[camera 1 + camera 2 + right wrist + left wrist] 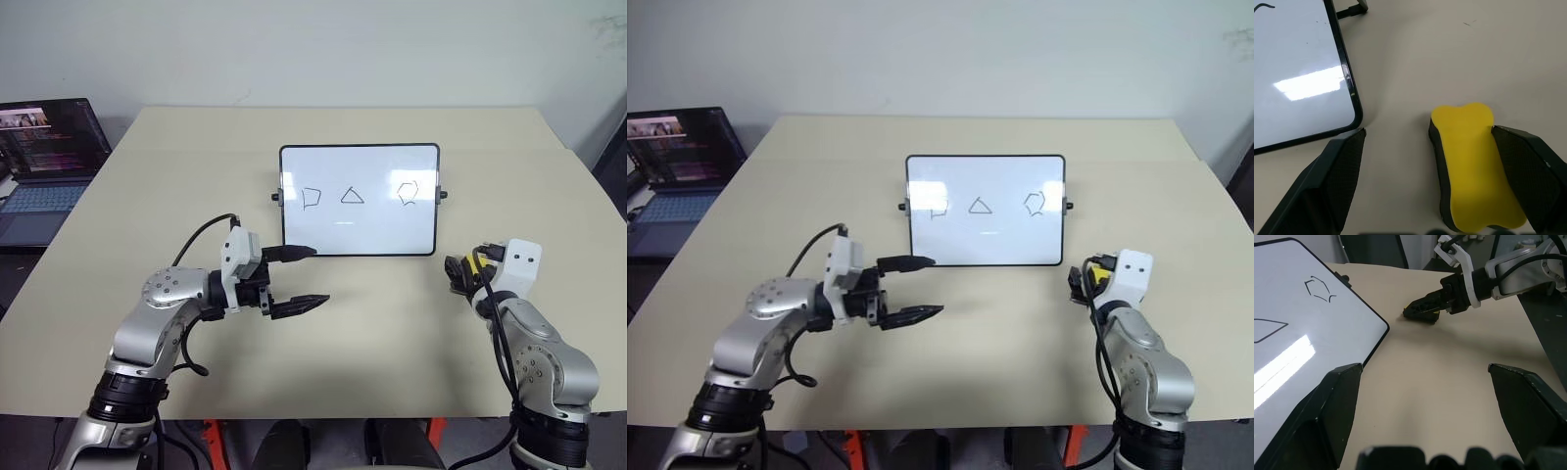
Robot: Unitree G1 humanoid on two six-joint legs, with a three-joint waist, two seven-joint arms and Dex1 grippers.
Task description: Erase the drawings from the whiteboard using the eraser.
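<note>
The whiteboard stands propped on the worktop, its three drawings intact. The eraser lies flat beside its lower right corner, between the spread fingers of the right end effector, ungripped. The left end effector hovers released near the board's lower left corner.

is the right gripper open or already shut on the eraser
Open. The right gripper has its fingers spread wide, with the yellow eraser lying on the table between them, next to one finger, not clamped.

2 head views down over table; wrist views close, sharing whiteboard corner
</note>
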